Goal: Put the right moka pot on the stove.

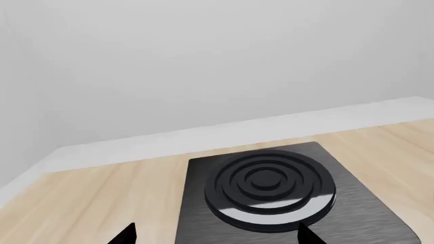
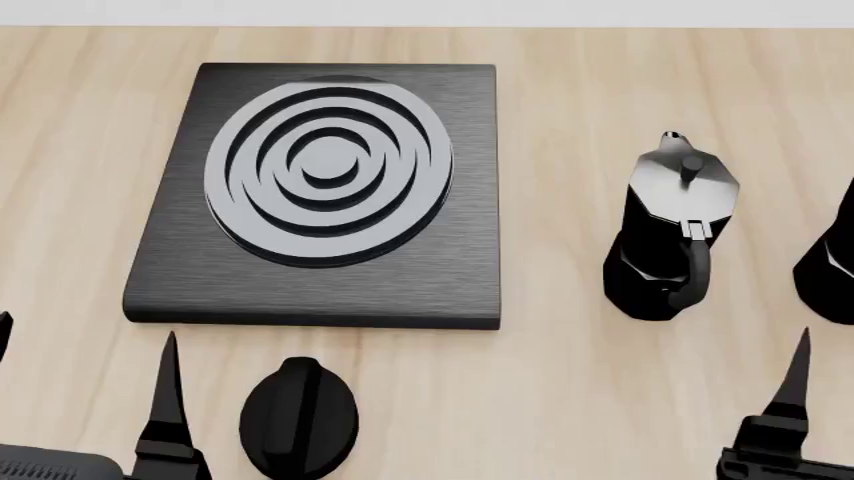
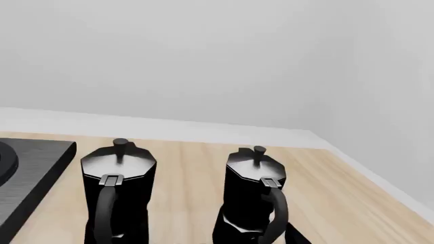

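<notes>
On the wooden counter [image 2: 561, 400] — right moka pot [image 3: 255, 195] upright beside its twin [image 3: 117, 190] | stove [image 2: 320, 190] bare | right gripper [image 3: 285, 236] — spread unclear | left gripper [image 1: 215, 235] spread

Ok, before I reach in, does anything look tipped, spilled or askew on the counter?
Nothing stands out. Both black faceted moka pots, the left one and the right one, stand upright with lids shut on the light wooden counter. The flat black stove slab lies flat, its ringed burner bare.
</notes>
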